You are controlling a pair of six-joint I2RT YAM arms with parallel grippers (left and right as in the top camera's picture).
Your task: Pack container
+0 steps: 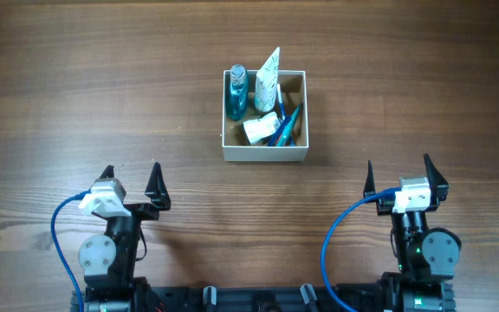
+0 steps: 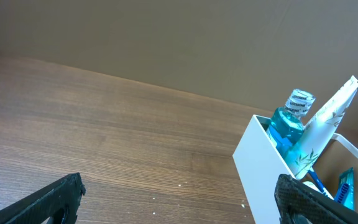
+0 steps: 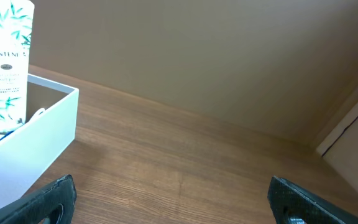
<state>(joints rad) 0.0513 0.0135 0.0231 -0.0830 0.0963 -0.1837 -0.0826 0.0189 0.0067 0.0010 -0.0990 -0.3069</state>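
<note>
The container [image 1: 264, 154] is a small white-walled box on the wooden table, centre of the overhead view. Inside stand a blue bottle [image 1: 236, 92] and a white tube with green leaves [image 1: 268, 80], with a small white item [image 1: 260, 128] and blue sticks [image 1: 286, 126] lying beside them. My left gripper [image 1: 132, 178] rests open near the front left, nothing between its fingers. My right gripper [image 1: 399, 173] is open at the front right, also holding nothing. The left wrist view shows the container [image 2: 263, 168], bottle [image 2: 289, 118] and tube [image 2: 325, 127]; the right wrist view shows the container [image 3: 42, 134] and tube [image 3: 5, 62].
Bare wooden tabletop [image 1: 102, 87] surrounds the box on every side. Blue cables [image 1: 55, 230] loop beside each arm base at the front edge. A brown wall [image 3: 197, 50] rises behind the table in the wrist views.
</note>
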